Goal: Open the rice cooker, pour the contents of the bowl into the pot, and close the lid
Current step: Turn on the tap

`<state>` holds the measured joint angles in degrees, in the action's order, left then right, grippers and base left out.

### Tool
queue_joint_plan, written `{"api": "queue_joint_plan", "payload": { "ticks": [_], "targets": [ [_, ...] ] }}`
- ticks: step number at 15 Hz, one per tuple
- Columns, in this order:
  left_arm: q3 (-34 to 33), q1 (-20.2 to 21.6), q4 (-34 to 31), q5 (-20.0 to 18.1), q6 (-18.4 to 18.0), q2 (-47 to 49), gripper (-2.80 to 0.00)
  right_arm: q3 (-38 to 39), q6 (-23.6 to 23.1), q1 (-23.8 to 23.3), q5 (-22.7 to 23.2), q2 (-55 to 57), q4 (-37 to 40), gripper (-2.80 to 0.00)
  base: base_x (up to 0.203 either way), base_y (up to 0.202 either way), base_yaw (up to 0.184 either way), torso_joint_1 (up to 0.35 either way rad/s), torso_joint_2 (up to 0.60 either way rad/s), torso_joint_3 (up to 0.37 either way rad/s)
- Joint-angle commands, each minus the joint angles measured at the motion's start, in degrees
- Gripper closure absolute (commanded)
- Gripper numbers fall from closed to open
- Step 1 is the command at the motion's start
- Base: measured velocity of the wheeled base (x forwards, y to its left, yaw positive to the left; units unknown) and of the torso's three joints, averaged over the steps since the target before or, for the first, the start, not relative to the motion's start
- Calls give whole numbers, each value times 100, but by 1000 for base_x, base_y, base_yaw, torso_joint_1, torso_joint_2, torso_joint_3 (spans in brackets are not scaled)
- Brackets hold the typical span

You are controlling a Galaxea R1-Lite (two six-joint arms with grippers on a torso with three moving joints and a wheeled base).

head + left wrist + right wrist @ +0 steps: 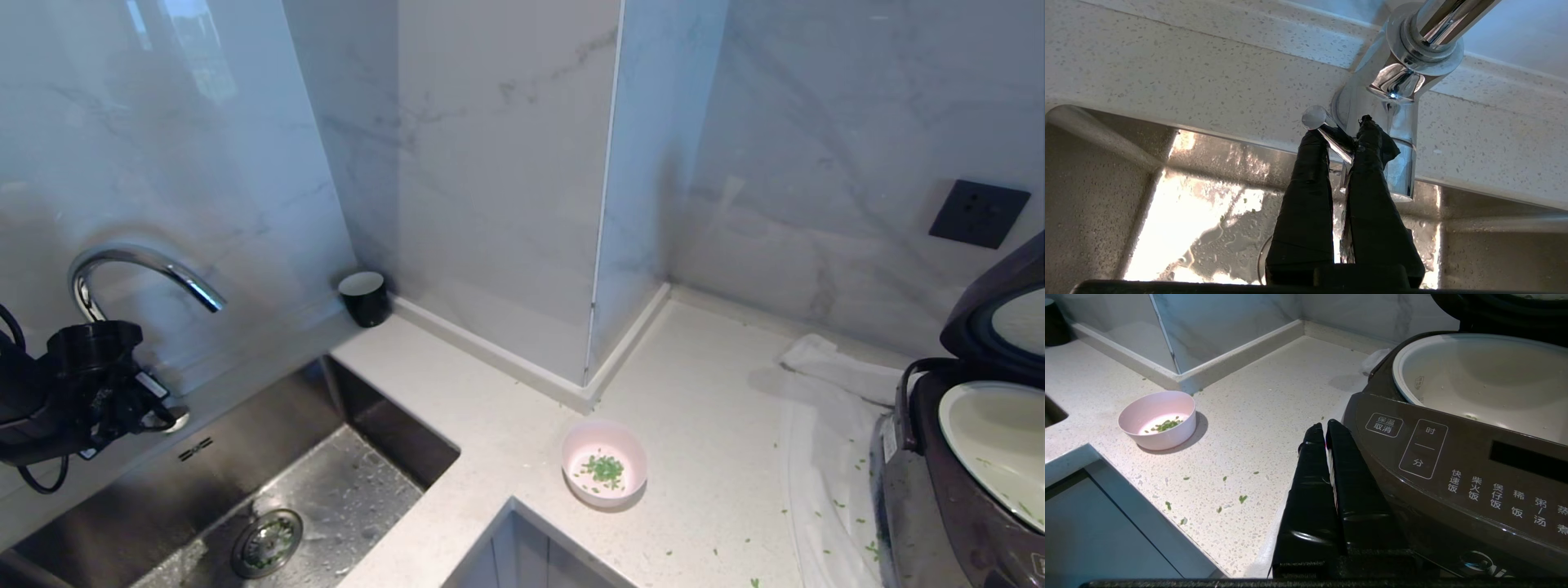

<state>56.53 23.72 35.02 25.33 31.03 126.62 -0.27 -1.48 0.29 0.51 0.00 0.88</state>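
My left gripper (1339, 130) sits over the wet stainless steel sink (326, 498), its black-taped fingers (1306, 196) pinched on the thin chrome lever (1327, 128) of the curved chrome faucet (1404, 73). My right gripper (1325, 430) hangs parked just beside the front of the large dark brown-grey rice cooker (1453, 465), fingers pressed together, holding nothing.

On the speckled white countertop (710, 457), near its front edge, stands the small pale pink round bowl (604, 461), upright, a few bright green chopped bits (604, 469) on its whitish floor. More green bits lie scattered on the counter between bowl and cooker. The bowl is well apart from both grippers.

At my right, the cooker stands with its dark hinged lid (1000, 314) raised, the round cream-white inner pot (1486, 379) exposed. A few green bits show inside the pot. A white cloth (833, 384) lies under and behind the cooker.

Farther back, a small black cup with white inside (364, 298) stands against the marble wall. A black wall socket (978, 214) sits above the cooker.
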Motion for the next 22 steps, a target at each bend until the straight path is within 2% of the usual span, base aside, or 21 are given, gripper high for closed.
{"api": "queue_joint_plan", "payload": {
  "ticks": [1, 22],
  "targets": [
    [-17, 1, -3, 24, 9, 11, 0, 0, -2, -3, 2, 0, 0, 0, 0, 0, 0, 0, 0, 0],
    [-151, -8, -4, 16, 18, -178, 0, 0, -2, 3, 2, 0, 0, 0, 0, 0, 0, 0, 0, 0]
  ]
}}
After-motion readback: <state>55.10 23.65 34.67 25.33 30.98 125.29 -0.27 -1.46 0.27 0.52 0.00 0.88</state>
